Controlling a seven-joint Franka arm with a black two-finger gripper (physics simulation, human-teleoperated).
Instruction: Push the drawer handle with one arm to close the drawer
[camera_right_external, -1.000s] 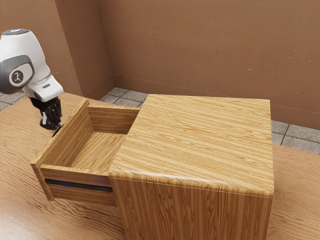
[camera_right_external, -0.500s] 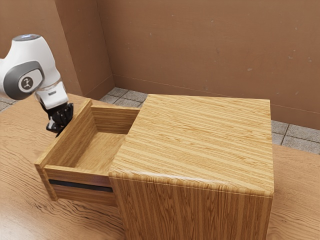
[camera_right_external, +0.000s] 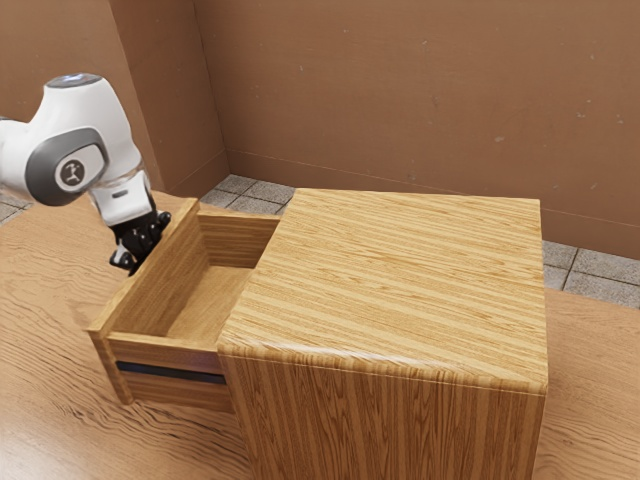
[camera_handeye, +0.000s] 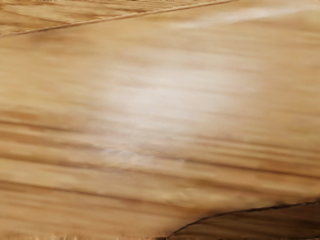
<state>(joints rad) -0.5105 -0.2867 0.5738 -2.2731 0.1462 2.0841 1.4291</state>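
Brown wall (camera_right_external: 400, 90); grainy wooden drawer (camera_right_external: 165, 278) open, black pincer (camera_right_external: 125, 263) alongside.

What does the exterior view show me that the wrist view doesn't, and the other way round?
Exterior view: the arm, the gripper outside the front of the open drawer, the cabinet, table, walls and tiled floor.
Wrist view: a pale sheen and a dark, curved-edged patch I can't identify.
Both: streaky wood, seen close up by the wrist camera, probably the drawer front.
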